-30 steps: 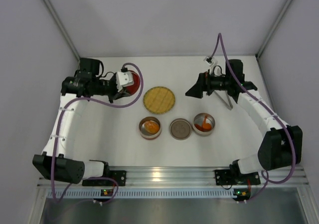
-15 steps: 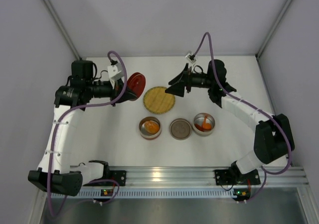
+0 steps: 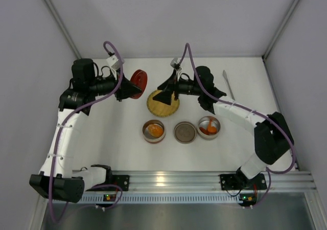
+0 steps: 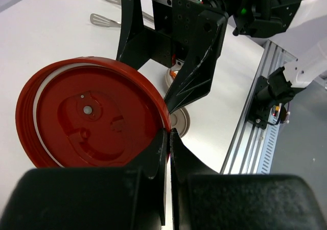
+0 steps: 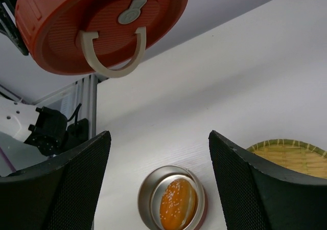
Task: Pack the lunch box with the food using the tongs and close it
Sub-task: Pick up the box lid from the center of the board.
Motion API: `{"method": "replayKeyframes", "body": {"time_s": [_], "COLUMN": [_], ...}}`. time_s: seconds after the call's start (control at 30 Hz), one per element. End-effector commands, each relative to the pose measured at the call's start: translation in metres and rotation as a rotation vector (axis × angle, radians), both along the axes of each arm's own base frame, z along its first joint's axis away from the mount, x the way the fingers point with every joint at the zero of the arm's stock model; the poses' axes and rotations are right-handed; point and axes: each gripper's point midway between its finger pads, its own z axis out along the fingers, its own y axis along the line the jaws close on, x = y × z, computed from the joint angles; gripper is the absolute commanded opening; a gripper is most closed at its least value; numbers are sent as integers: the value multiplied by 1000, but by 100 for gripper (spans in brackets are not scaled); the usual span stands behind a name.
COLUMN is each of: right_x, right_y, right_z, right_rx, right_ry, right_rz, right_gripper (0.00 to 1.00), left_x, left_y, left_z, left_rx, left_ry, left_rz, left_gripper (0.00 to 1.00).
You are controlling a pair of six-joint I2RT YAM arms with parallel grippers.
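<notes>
White tabletop (image 3: pixel 112 138), grey walls. Woven plate (image 3: pixel 166 108) sits mid-table and looks bare from above.

- Left gripper (image 3: pixel 129 89) hangs just left of the plate. Its jaws are pinched tight on the rim of the red lid (image 3: pixel 139 82), which is up on edge in the air.
- Right gripper (image 3: pixel 163 97) is over the plate with its fingers apart and nothing between them, facing the lid's handle side.
- Three tins sit in a row on the near side of the plate, apart from each other.
  - Left tin (image 3: pixel 144 131) has orange food (image 3: pixel 155 132) in it.
  - Right tin (image 3: pixel 218 128) has red-orange pieces.
  - Middle tin (image 3: pixel 175 133): contents unclear.
- Tongs (image 3: pixel 228 85) lie loose well right of the plate, toward the far wall, with no gripper on them.

Risks, my read:
- The lid is held only by a thin edge pinch, so it could swivel or slip out and drop onto the plate or the tins.
- The two grippers are near each other by the plate. If a handover is tried, the open fingers could knock the lid or hit the other gripper.
- The lid's loop handle is small, so a grab could miss it.
- The tins are not stacked, so closing now would likely cover only one of them.
</notes>
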Motion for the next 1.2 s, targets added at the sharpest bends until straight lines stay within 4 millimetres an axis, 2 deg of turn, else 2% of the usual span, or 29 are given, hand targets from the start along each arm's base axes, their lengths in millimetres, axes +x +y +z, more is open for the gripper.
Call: {"method": "replayKeyframes", "body": {"time_s": [0.0,0.1,0.33,0.5,0.67,0.8,1.17], "right_x": [10,16,17,3,-14,-10,3], "right_y": [17,22,34,43,54,58,61], "right_z": [39,43,53,57,43,43,51], "right_rx": [86,105,120,105,37,22,11], "right_ry": [-147,-134,-133,-168,-192,-193,-198], "right_rz": [-10,-16,21,75,120,96,49], "right_gripper": [76,74,73,73,74,73,59], "left_x": [11,16,22,24,25,21,9], "left_y": [-2,-3,-6,-9,-12,-17,-20], "left_z": [10,9,5,2,-3,-5,-12], "left_rx": [-49,-67,-90,-89,-81,-80,-84], "left_ry": [14,49,107,124,128,135,174], "left_rz": [46,66,79,76,68,52,17], "left_gripper": [0,0,0,0,0,0,0]}}
